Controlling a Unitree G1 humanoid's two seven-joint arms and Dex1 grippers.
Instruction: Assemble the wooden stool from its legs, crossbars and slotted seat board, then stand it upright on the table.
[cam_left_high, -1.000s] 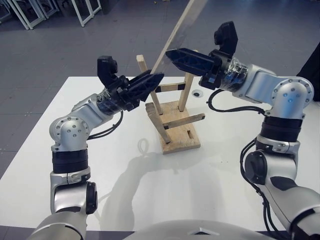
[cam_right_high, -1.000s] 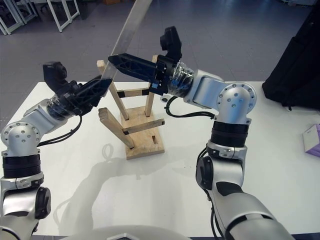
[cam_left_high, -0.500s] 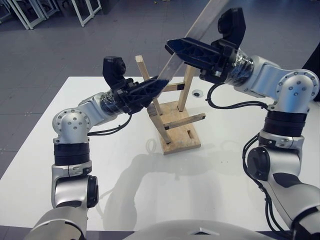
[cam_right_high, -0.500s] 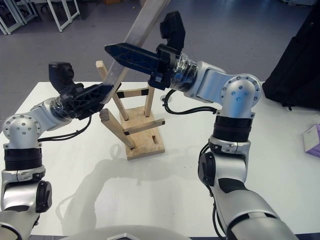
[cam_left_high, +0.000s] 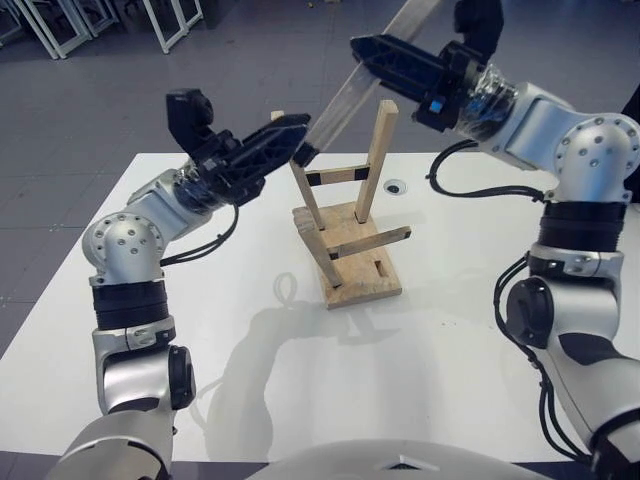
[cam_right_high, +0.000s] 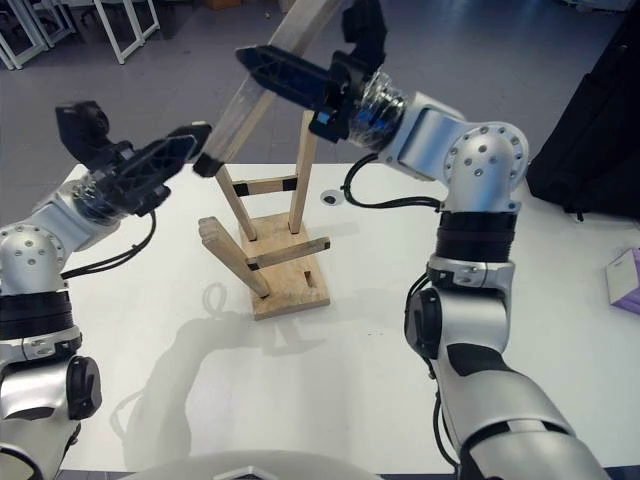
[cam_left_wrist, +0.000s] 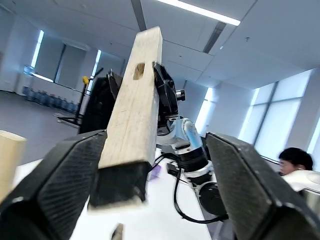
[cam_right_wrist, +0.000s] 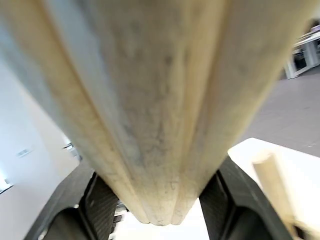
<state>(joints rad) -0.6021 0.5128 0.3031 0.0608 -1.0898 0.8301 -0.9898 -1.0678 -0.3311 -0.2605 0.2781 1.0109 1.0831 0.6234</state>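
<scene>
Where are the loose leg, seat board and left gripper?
loose leg (cam_left_wrist: 131, 112): left wrist view, its broad face.
seat board (cam_left_high: 352, 283): left eye view, bare near end.
left gripper (cam_left_wrist: 155, 140): left wrist view, between fingertips.

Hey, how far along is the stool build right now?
Done: the seat board lies on the table with legs and crossbars fitted. In hand: the right tool grips a loose leg, its lower end inside the open left tool. Left: fit that leg, then flip it upright.

Stool (cam_left_high: 360, 278) and leg (cam_left_wrist: 132, 100) are pale, matt bare wood; the table (cam_left_high: 450, 335) is smooth white.
</scene>
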